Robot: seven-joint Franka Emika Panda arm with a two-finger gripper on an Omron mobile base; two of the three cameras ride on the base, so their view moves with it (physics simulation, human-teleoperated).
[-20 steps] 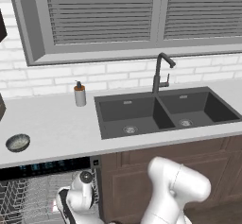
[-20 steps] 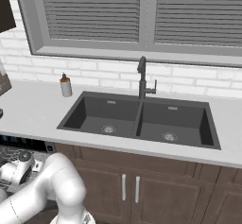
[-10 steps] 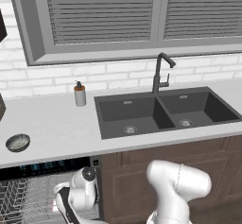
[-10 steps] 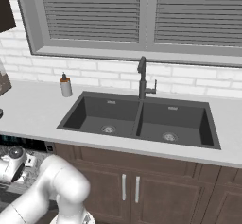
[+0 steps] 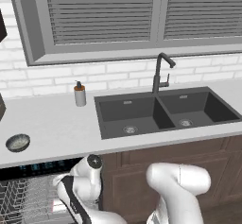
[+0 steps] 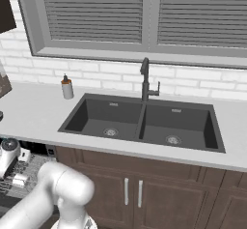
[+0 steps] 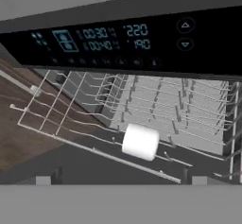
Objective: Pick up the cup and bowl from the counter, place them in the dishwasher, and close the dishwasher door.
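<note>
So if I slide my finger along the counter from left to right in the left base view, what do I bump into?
bowl → soap dispenser → left sink basin → faucet → right sink basin, all on or set into the counter.

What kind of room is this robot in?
A kitchen, most likely: there's a dark double sink with a tap set into a long counter, and an open dishwasher with wire racks underneath.

The bowl [image 5: 18, 142] sits on the counter [image 5: 56, 128] at its left end, above the dishwasher [image 5: 28, 194]. The soap dispenser [image 5: 80, 94] stands behind, left of the sink [image 5: 160, 112]. The cup [image 7: 140, 142] lies on its side in the dishwasher's rack [image 7: 156, 105].
</note>
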